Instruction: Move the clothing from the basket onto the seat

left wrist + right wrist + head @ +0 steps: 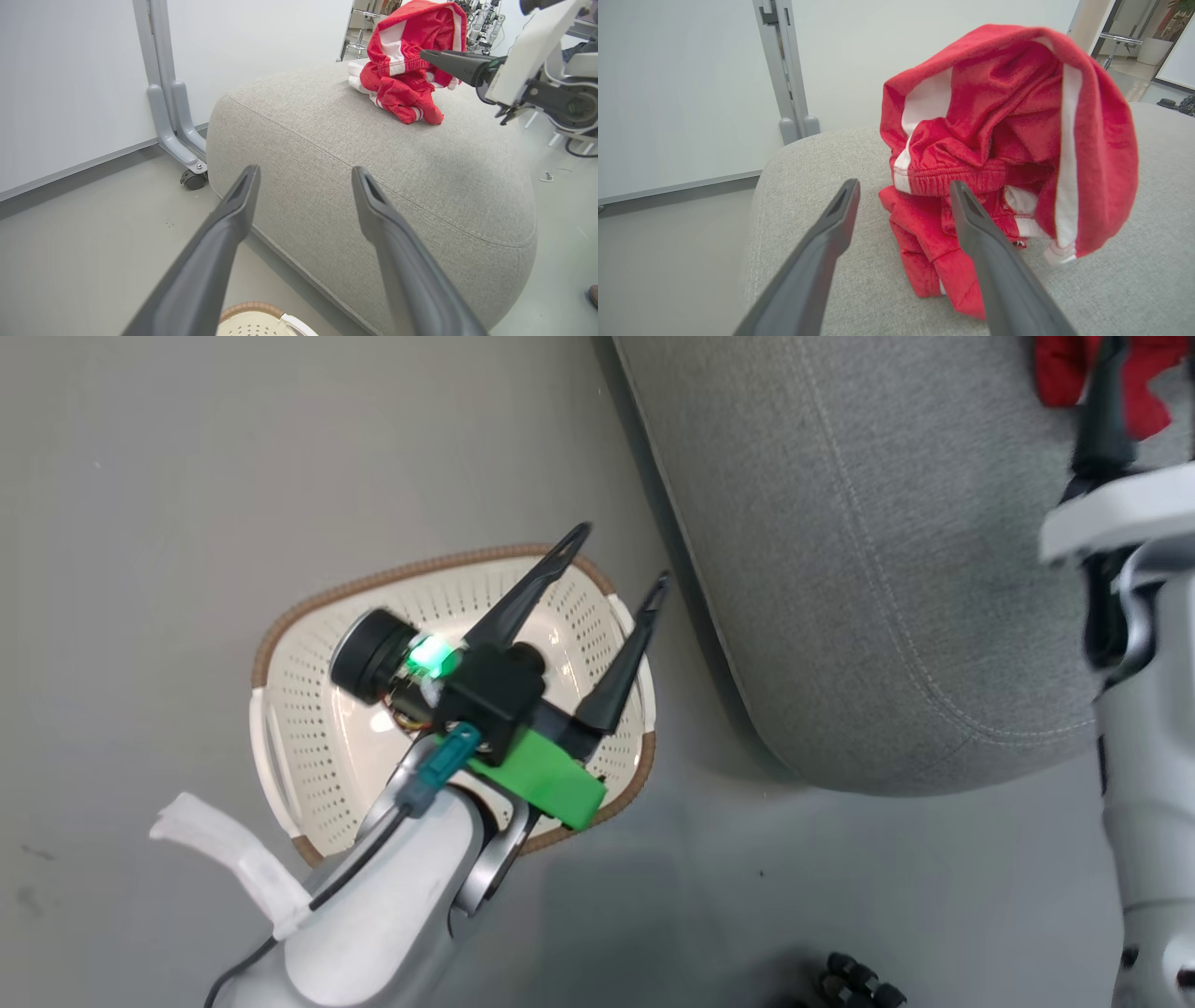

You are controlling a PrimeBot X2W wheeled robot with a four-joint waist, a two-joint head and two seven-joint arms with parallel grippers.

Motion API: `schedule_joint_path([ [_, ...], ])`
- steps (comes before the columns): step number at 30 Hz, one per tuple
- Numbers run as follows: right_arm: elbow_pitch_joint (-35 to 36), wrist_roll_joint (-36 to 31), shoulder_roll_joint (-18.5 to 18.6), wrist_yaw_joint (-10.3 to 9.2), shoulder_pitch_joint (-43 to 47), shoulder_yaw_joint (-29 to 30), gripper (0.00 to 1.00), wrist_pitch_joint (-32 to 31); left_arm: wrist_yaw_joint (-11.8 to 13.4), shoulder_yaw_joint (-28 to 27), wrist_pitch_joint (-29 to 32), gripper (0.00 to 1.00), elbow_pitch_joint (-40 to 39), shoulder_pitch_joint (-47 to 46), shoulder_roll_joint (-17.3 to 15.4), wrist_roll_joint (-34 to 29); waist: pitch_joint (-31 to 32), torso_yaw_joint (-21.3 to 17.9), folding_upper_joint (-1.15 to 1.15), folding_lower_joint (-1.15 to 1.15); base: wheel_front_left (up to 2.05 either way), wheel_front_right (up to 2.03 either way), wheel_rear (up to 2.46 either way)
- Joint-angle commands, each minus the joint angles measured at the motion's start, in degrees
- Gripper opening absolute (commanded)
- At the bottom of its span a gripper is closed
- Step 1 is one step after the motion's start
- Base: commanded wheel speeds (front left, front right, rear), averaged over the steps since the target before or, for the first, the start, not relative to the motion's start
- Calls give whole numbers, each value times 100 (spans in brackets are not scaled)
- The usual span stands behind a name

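Your L gripper (623,557) hung over the basket (308,709), fingers (523,593) spread wide apart w/ nothing btw them. The tips reached past the basket's brown rim toward the seat (840,569). The basket sat on the grey floor (140,476), just beside the seat's rounded corner, w/ a narrow strip of floor btw the two in the head view. Its perforated cream wall and pale bottom were in plain sight under your arm. In the L wrist view those fingers pointed at the seat's side, w/ a bit of basket rim at the bottom edge.

The clothing (994,140) lay on the seat's top: a crumpled red pile w/ white panels and striped cuffs, well back from the corner nearest the basket, toward the far edge. Your R gripper (904,186) was at that pile, fingers apart and clamped on nothing. One finger overlapped the fabric in the R wrist view, so you couldn't tell whether it touched. Behind the seat a grey wheeled stand (170,107) stood against a white wall (70,70), its castor (191,179) on the floor near the seat's back corner.
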State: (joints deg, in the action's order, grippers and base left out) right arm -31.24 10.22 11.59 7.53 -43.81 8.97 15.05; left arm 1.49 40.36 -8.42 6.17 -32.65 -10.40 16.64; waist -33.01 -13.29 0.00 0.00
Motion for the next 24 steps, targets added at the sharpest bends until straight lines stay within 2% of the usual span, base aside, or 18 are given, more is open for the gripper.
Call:
schedule_joint_path([
  [1,194,-16,-57,-8,294,-162,100,18,50,-105,-128,100,102,212,-2,165,649,133,0,0,0,0,0],
  [8,995,156,-237,-8,1550,-1259,100,18,184,-642,-567,100,610,937,145,829,1595,409,0,0,0,0,0],
  [12,1332,102,-343,-9,2206,-1611,100,19,396,-1039,-669,100,848,1464,154,980,2183,584,0,0,0,0,0],
  [15,1631,82,-452,-8,2693,-1830,100,18,501,-1560,-677,100,764,1954,237,986,2597,693,0,0,0,0,0],
  [17,1796,59,-483,-9,2964,-1917,100,18,480,-2005,-675,100,610,2333,317,954,2817,738,0,0,0,0,0],
  [20,2024,-21,-594,-8,3304,-1878,100,18,316,-2667,-677,100,357,2858,408,748,3052,764,0,0,0,0,0],
  [24,2320,-180,-669,-9,3661,-1806,100,18,-107,-3363,-673,100,27,3496,566,302,3254,780,0,0,0,0,0],
])
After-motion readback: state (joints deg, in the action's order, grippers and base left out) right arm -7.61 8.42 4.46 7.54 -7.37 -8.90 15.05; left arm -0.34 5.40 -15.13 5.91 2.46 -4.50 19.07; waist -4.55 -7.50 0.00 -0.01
